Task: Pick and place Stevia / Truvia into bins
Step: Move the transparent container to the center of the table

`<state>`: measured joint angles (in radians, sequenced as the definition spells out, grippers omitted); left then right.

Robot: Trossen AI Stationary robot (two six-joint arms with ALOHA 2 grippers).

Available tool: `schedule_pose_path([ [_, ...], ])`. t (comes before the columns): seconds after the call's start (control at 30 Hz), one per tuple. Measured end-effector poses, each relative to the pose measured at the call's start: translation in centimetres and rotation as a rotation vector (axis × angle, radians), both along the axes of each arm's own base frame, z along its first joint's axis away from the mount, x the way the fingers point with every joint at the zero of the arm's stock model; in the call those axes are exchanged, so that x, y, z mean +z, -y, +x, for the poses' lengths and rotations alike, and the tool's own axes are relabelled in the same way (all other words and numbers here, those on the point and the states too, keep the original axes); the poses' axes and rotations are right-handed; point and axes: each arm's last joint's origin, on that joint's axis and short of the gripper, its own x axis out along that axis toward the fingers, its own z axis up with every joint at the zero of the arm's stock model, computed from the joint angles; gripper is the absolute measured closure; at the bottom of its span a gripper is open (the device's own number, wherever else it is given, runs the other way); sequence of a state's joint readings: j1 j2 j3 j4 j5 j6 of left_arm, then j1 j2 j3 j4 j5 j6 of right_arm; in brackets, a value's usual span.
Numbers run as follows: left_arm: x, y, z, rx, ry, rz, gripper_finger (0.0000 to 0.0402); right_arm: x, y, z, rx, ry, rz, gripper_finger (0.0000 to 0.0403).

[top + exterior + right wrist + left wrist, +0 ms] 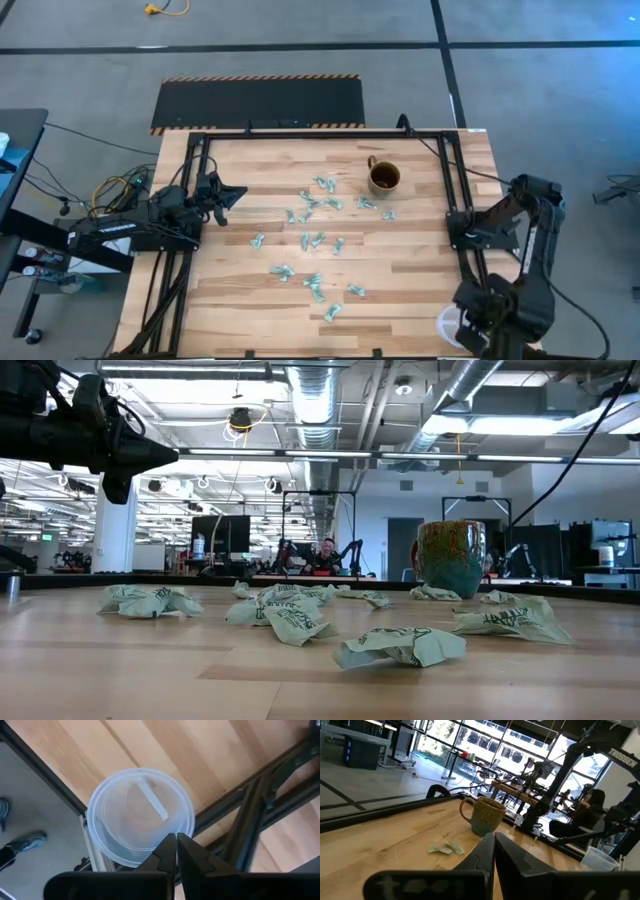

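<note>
Several pale green and white sachets (316,240) lie scattered flat on the middle of the wooden table; in the low view they look crumpled (400,646). The clear plastic cup (449,326) stands on its base at the table's near right corner. My right gripper (176,839) is shut and hangs above the cup (142,815) with its fingertips over the rim; nothing lies inside the cup. My left gripper (228,196) is shut and hovers above the table's left side, pointing toward the sachets (446,849). It also shows high up in the low view (150,457).
A brown-green handled mug (384,177) stands among the far sachets, right of centre. Black frame rails (455,190) run along the table's left, right and far sides. The cup sits just left of the right rail (250,820). A person's shoe (27,842) shows on the floor.
</note>
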<state>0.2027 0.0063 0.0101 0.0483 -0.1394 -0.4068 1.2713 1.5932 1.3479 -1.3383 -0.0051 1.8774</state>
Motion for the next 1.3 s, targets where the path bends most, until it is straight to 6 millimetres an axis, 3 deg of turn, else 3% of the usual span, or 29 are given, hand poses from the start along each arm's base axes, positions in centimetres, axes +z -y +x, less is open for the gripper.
schedule_pose_path([
  [0.27,0.0,0.0,0.0,-0.001,-0.001,0.0,0.0401,-3.4,-2.3,1.0,0.033,-0.019,-0.063,0.0395],
  [0.6,0.0,0.0,0.0,-0.001,-0.001,0.0,0.0401,-7.8,-4.3,4.3,0.083,-0.049,-0.04,0.0395],
  [1.0,0.0,0.0,0.0,-0.001,-0.001,0.0,0.0401,-9.3,-2.1,7.6,0.088,-0.055,-0.061,0.0395],
  [1.3,0.0,0.0,0.0,-0.001,-0.001,0.0,0.0401,-9.5,0.4,11.4,0.114,-0.054,-0.065,0.0395],
])
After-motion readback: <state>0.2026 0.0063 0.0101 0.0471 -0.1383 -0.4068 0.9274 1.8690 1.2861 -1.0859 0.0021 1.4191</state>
